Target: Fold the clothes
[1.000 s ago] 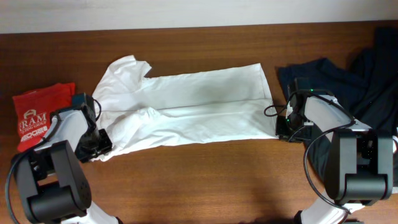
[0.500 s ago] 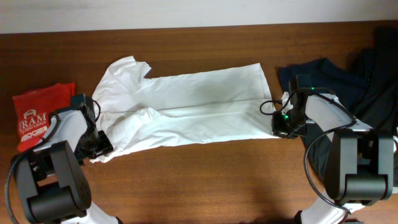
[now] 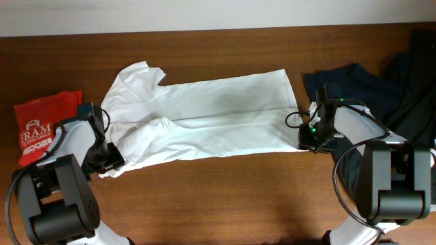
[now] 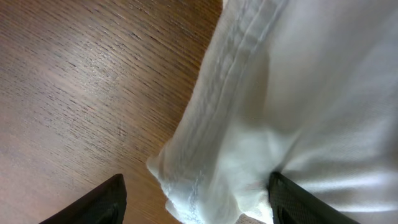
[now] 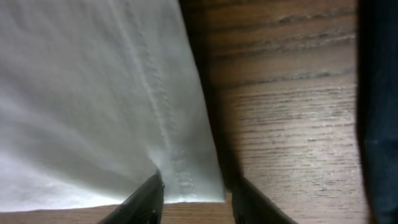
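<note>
- The table (image 3: 225, 197) is dark wood. The work lies across its far half, and the near half is bare between the two arm bases.
- The white T-shirt (image 3: 211, 116) stretches across the middle as a long band. Its collar and sleeve end is at the left and its hem is at the right. It looks doubled lengthwise, so I judge one long fold is laid and this is the step of taking a fresh hold to straighten the cloth.
- The next move probably calls for closing the right gripper on the hem corner and pulling the cloth right and nearer. After that comes taking a fresh hold, either to tuck in the far-left sleeve or to bring one end over the other.
- The dark navy garments (image 3: 381, 82) are heaped at the right, near the hem but not part of this fold.
- The red shirt (image 3: 41, 126) sits folded at the left edge, apart from the white sleeve.
- The left gripper (image 4: 199, 208) is at the near-left corner. Its jaws are spread wide around a bunched seam and are not clamping it.
- The right gripper (image 5: 193, 202) is at the near-right hem corner. Its jaws are only narrowly parted with the stitched corner lying flat between them, apparently about to take hold, though the contact is hard to read.
- Compared with a second ago, the left jaws have widened and the right gripper has edged inward along the hem. The T-shirt itself has barely shifted.
</note>
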`<state>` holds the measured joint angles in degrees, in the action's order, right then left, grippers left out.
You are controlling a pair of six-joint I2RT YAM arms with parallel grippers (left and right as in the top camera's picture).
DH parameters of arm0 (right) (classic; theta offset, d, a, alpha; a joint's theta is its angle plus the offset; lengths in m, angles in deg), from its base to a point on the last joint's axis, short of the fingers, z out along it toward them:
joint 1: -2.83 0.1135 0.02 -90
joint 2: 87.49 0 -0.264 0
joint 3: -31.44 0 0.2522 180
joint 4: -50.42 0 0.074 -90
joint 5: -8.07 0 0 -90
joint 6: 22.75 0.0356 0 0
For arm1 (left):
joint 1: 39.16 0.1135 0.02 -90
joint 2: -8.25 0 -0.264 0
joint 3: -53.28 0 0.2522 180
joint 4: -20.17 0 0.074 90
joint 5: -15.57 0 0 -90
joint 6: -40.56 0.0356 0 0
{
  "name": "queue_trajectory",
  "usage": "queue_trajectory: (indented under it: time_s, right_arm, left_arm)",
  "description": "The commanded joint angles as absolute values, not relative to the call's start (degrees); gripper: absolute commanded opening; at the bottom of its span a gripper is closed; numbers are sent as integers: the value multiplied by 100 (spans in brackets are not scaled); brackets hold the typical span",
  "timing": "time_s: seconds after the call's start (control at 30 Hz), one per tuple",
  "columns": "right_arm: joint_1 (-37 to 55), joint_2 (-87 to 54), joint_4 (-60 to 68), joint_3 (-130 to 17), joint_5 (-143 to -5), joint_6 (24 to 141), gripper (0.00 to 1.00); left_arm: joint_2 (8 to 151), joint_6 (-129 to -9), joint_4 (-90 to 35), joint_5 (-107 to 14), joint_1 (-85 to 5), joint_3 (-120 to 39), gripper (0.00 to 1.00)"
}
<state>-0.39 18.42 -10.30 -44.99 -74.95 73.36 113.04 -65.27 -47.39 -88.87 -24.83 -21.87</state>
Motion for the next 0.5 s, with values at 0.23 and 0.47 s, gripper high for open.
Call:
queue_trajectory:
  time_s: [0.23, 0.47]
  right_arm:
    - [-407, 1875, -1699, -4377, -8592, 7743, 4]
    - [-619, 1875, -1867, -4377, -8524, 7830, 4]
  left_arm:
    - [11330, -6527, -4802, -8731, -2475, -2137, 22]
    - [11328, -6527, -4912, -8987, -2475, -2139, 5]
